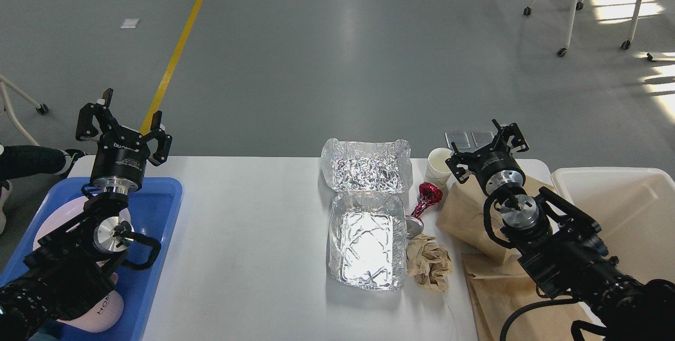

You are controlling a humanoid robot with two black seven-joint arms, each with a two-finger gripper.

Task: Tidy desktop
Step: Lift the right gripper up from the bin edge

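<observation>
- Bench: white top fills the lower view, between a blue tray at left and a cream bin at right.
- Left pincer: fingers spread, empty, raised over the tray's far end.
- Right pincer: fingers apart, empty, above the brown paper bag, near the paper cup.
- Remaining: foil container, red wrapper, crumpled paper, cup and bag all lie on the bench.
- Progress: judged early; the bin's visible part holds nothing.
</observation>
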